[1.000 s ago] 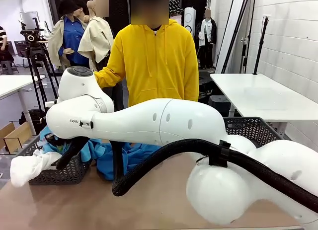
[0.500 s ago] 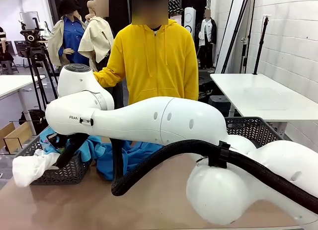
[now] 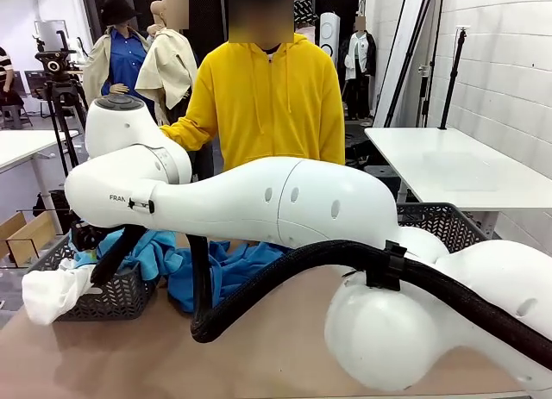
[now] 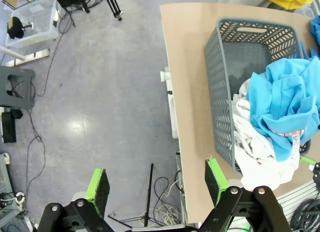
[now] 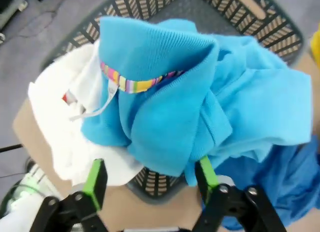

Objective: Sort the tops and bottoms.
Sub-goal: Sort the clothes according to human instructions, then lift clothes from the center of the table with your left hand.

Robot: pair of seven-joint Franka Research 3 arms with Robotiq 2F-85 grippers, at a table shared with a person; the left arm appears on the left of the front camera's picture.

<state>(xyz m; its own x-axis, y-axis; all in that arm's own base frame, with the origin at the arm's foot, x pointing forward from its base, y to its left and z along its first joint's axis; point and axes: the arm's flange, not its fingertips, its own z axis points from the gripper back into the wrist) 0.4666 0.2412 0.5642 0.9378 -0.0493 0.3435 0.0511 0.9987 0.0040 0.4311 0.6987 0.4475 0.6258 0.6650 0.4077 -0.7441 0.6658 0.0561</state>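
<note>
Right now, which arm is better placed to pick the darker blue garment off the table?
Right: the right gripper hangs open over the basket, the darker blue garment just beside it. The left gripper hangs over the floor, past the basket.

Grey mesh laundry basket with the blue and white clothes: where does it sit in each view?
Front view: grey mesh laundry basket at lower left, on the wooden table.
Left wrist view: basket at upper right, near the table's corner.
Right wrist view: basket across the middle, mostly under clothes.
Shared landmark: the white garment hanging over its rim.
</note>
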